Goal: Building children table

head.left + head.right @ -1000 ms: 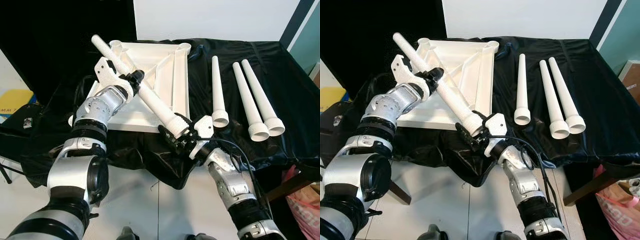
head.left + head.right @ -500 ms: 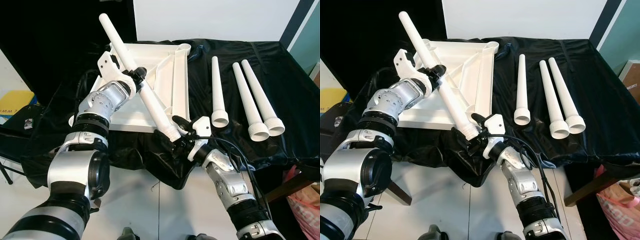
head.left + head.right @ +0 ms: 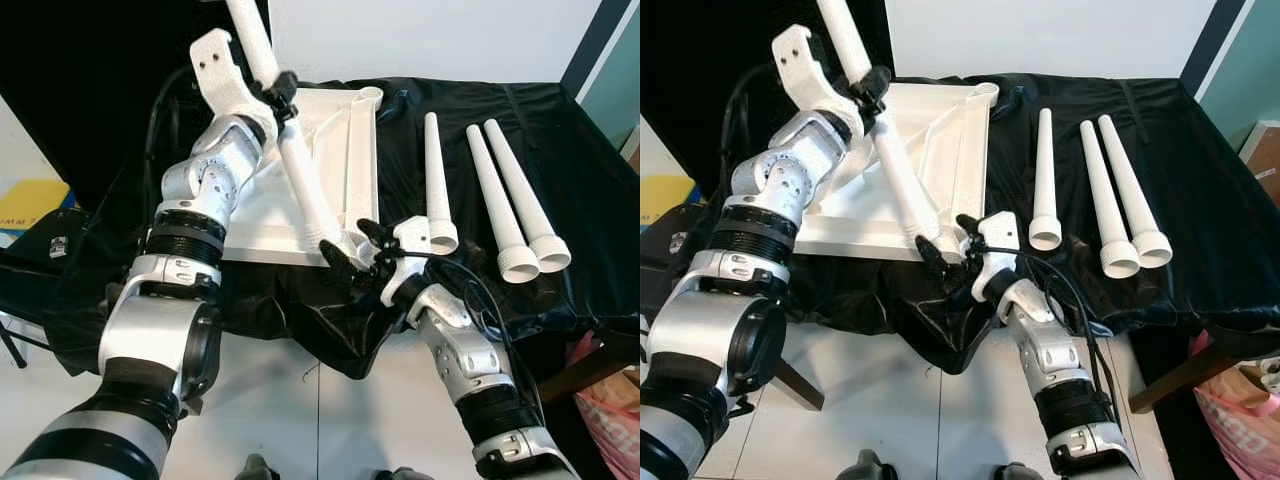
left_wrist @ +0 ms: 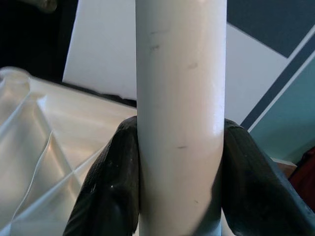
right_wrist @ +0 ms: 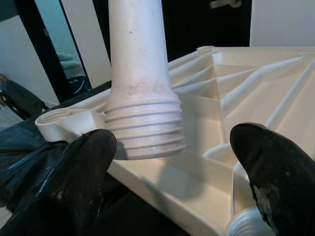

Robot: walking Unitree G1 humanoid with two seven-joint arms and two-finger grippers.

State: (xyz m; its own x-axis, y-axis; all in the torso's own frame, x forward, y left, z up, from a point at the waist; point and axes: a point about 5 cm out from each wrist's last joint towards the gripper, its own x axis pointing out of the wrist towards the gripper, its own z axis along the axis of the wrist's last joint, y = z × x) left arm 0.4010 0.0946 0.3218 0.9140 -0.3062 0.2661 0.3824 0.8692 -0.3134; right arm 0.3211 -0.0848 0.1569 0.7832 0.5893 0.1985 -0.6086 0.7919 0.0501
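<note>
Four white table legs show in the left eye view: three loose legs (image 3: 497, 200) lie side by side on the black cloth (image 3: 580, 150) at right of centre, and the held leg (image 3: 300, 170) rises steeply from mid-frame to the top edge, which cuts off its tip. The left gripper (image 3: 278, 92) clamps it high up, over the upturned white tabletop (image 3: 345, 150). The right gripper (image 3: 352, 247) sits at the leg's lower end by the tabletop's near edge, fingers apart.

In the left wrist view, black fingers (image 4: 110, 187) press both sides of the leg, whose ends run out of frame.

In the right wrist view, the threaded end (image 5: 143, 130) hangs just above the tabletop's corner, the spread fingers (image 5: 78, 177) not touching it
</note>
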